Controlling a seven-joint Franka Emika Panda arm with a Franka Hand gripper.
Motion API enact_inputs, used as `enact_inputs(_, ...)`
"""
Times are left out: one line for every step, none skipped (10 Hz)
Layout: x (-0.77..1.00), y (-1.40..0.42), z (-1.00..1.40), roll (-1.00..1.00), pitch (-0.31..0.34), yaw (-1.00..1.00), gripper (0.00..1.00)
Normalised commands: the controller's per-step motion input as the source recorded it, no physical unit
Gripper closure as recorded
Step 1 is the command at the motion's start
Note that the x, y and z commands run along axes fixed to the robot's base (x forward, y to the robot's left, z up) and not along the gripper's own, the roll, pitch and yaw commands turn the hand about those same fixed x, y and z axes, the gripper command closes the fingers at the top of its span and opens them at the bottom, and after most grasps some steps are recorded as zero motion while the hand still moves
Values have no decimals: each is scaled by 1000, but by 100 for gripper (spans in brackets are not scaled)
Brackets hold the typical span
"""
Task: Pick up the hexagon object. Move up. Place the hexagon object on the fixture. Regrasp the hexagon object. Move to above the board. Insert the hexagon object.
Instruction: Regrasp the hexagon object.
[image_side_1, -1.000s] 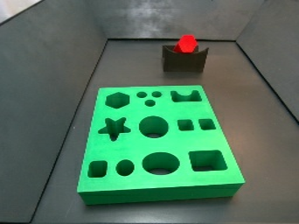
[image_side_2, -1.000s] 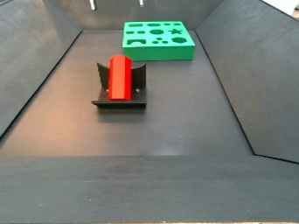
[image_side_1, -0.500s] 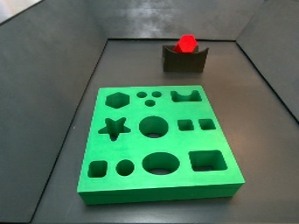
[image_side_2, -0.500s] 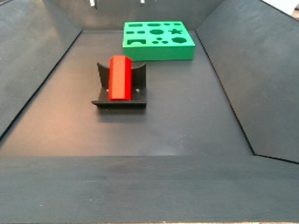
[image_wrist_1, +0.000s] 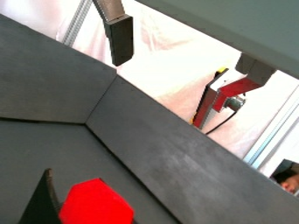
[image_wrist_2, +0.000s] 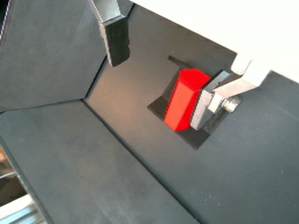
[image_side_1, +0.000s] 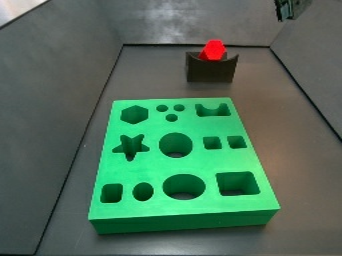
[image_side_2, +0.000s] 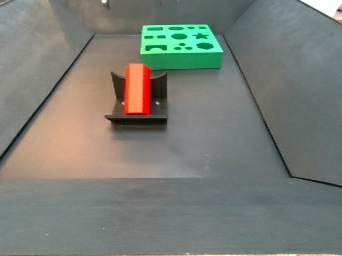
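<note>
Your pincer (image_wrist_2: 176, 57) hangs wide and empty above the fixture (image_side_2: 135, 108), where the hexagon object (image_side_2: 136, 87) lies in the notch, seen lengthwise in a side view but end-on (image_side_1: 213, 48) in a side view behind the board (image_side_1: 181, 166).

A red hexagon object (image_side_2: 136, 86) lies lengthwise across the dark fixture (image_side_2: 138, 113) on the dark floor (image_side_2: 174, 150), with the green board (image_side_2: 179, 46) well behind; no end effector shows.
</note>
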Motion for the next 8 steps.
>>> enact_inputs(89, -29, -9, 204, 70, 187, 0)
enact_inputs(36, 76, -1000, 196, 141, 214, 0)
enact_inputs(36, 73, -1000, 177, 110, 206, 0)
enact_inputs(53, 63, -1000, 167, 56, 205, 0)
enact_inputs(65, 56, -1000, 151, 19, 196, 0)
enact_inputs(75, 54, -1000, 134, -9, 178, 0)
enact_inputs(89, 46, -1000, 118, -49, 149, 0)
enact_inputs(95, 42, -1000, 109, -72, 125, 0)
